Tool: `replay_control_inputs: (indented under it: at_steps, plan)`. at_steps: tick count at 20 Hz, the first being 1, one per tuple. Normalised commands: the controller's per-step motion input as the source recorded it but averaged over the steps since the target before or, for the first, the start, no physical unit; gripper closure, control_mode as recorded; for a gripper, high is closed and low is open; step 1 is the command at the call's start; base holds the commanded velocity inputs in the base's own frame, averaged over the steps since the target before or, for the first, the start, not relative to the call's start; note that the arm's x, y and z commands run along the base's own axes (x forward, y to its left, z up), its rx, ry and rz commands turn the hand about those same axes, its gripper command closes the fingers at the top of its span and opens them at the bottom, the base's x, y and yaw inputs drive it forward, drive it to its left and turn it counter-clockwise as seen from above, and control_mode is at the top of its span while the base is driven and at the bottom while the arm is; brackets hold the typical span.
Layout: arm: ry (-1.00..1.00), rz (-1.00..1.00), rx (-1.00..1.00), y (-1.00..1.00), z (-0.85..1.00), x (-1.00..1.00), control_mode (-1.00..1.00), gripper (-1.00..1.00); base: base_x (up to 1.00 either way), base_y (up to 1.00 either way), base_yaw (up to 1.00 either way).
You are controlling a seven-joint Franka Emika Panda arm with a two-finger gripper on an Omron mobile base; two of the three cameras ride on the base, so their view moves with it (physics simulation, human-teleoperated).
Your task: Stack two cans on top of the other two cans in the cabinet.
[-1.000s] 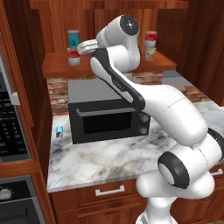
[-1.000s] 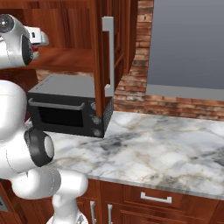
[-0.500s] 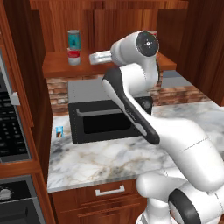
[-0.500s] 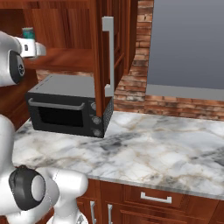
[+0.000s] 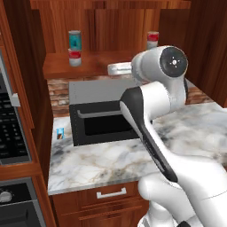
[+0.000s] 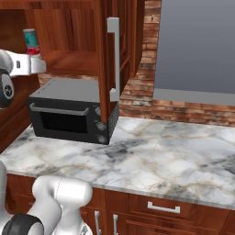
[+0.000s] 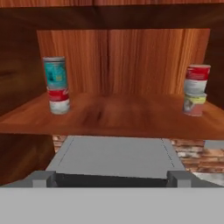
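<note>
- Teal can (image 7: 54, 73) atop red-and-white can (image 7: 58, 99), left of cabinet shelf (image 7: 113, 116)
- Second red-and-white can (image 7: 197, 78) atop yellow-green can (image 7: 194, 104), right
- Both stacks standing; nothing left
- Gripper (image 7: 111, 177) wide open, empty

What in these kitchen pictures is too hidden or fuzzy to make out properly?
- Left base view: the pale yellow-green can is hidden behind the robot's arm; only the red-and-white can on top of it shows.
- Right base view: the left stack is partly covered by the arm, leaving the teal can.
- Hand view: the can labels are too blurred to read.
- Left base view: a small blue item beside the microwave is too small to identify.
</note>
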Motion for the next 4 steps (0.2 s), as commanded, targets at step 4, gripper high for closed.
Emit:
replay_control_inputs:
  at_steps: [4]
  plan:
    - [0.03, -0.13, 0.13, -0.39, -0.12, -0.83, -1.00, -1.00, 0.00, 0.00, 0.00]
